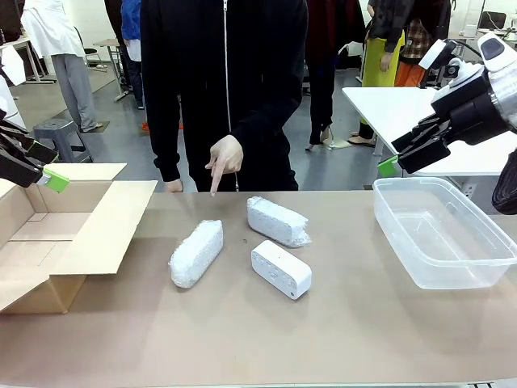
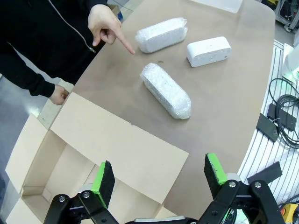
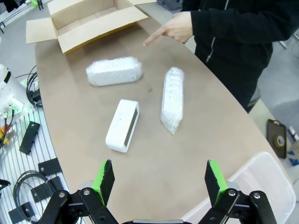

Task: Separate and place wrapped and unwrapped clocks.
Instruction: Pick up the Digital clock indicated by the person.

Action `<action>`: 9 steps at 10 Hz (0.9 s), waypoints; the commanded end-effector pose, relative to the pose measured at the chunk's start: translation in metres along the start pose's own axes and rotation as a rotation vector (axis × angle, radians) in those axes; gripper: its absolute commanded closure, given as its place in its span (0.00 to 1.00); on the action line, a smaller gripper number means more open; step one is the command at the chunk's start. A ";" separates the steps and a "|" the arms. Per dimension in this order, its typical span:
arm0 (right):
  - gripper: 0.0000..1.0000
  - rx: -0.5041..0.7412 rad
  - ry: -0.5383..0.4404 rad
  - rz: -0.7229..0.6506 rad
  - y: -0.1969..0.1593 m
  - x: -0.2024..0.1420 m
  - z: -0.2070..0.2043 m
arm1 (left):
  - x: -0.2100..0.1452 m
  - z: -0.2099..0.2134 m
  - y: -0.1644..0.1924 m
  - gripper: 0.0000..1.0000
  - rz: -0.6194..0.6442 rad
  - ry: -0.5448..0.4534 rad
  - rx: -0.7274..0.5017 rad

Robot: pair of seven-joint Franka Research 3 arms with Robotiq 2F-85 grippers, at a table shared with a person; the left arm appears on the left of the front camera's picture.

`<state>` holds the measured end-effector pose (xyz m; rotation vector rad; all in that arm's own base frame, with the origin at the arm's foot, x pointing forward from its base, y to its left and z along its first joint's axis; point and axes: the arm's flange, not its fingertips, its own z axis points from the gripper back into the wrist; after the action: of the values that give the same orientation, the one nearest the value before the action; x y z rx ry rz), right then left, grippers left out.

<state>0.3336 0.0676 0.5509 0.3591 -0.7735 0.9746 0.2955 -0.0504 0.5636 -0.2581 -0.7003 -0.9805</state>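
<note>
Two wrapped clocks lie mid-table in bubble wrap: one (image 1: 196, 253) (image 2: 166, 90) (image 3: 114, 71) to the left, the other (image 1: 278, 221) (image 2: 161, 34) (image 3: 172, 98) farther back. The unwrapped clock (image 1: 281, 268) (image 2: 209, 51) (image 3: 123, 124), a smooth white block, lies in front of them. A person's hand (image 1: 224, 159) (image 2: 107, 27) (image 3: 173, 28) points a finger down at the table near the left bundle. My left gripper (image 1: 48, 176) (image 2: 159, 178) hangs open above the cardboard box (image 1: 48, 234) (image 2: 79, 154). My right gripper (image 1: 396, 160) (image 3: 159, 177) hangs open above the clear bin (image 1: 440, 230).
The open cardboard box (image 3: 88, 18) sits at the table's left end, its flaps spread. The clear plastic bin (image 3: 261, 186) stands at the right end. Cables and black parts (image 3: 28, 135) lie on a rack beside the table.
</note>
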 end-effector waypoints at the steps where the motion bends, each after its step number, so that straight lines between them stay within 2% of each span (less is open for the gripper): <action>1: 0.00 0.014 -0.003 0.005 0.001 -0.001 0.001 | -0.001 0.001 0.000 0.00 0.000 -0.006 -0.004; 7: 0.00 0.014 -0.003 0.005 0.001 -0.001 0.001 | 0.000 0.000 0.000 0.00 0.000 0.000 0.000; 8: 0.00 0.014 -0.003 0.005 0.001 -0.001 0.001 | 0.029 -0.013 -0.009 0.00 0.054 0.172 -0.048; 9: 0.00 0.014 -0.003 0.005 0.001 -0.001 0.001 | 0.056 -0.026 -0.017 0.00 0.082 0.283 -0.026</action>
<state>0.3332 0.0682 0.5513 0.3583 -0.7734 0.9765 0.2988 -0.0830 0.5609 -0.2287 -0.5578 -0.9609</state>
